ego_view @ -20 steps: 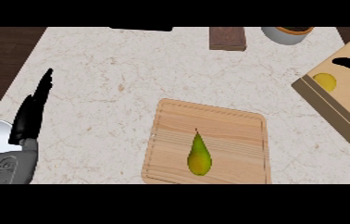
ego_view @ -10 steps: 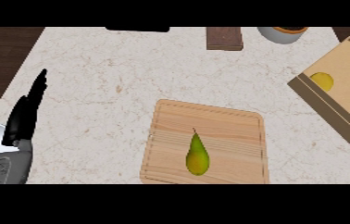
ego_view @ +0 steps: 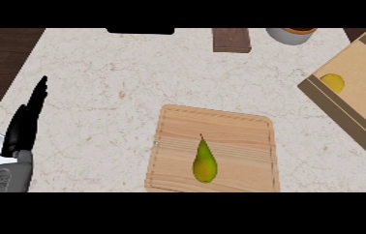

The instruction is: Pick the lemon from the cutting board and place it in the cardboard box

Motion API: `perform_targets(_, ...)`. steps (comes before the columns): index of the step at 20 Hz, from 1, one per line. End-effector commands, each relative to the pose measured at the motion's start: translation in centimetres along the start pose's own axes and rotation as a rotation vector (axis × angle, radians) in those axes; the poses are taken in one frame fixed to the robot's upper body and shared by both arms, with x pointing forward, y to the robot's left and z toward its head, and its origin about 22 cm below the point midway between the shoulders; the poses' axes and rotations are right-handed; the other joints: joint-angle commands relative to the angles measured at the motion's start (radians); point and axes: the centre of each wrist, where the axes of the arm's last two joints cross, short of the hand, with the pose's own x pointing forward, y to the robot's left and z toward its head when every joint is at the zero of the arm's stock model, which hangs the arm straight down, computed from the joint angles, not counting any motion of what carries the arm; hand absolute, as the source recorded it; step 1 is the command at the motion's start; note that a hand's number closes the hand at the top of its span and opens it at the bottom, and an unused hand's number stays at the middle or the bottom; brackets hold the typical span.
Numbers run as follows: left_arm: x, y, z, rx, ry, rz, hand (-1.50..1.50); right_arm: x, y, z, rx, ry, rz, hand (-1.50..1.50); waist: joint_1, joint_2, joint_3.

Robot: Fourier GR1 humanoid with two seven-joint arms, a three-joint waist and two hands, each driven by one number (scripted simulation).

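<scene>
Lemon (ego_view: 331, 82) in cardboard box (ego_view: 322, 98), left robot hand (ego_view: 22, 126) flat, fingers straight, empty

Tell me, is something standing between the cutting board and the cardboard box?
Nothing visible. Only bare counter lies between the cutting board and the cardboard box. The lemon is already inside the box; a pear remains on the board.

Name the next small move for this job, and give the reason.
Probably none beyond keeping still: the lemon already lies inside the cardboard box at the right edge. The cutting board holds only a pear. The left hand rests open at the left edge, away from both; the right hand is out of view.
</scene>
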Motion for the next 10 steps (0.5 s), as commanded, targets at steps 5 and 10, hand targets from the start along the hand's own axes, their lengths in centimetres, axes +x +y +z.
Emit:
perform_targets(5,0.0,0.9,0.0,0.019,0.025,0.005,0.00,-0.9,-9.0,3.6,0.004,0.011,0.039,-1.50,-0.028,-0.006,0.002)
perform_targets(10,-0.6,-0.1,1.1,0.004,0.026,0.019,0.00,-1.5,-10.8,5.0,0.075,0.031,0.098,-1.50,-0.010,-0.009,0.002)
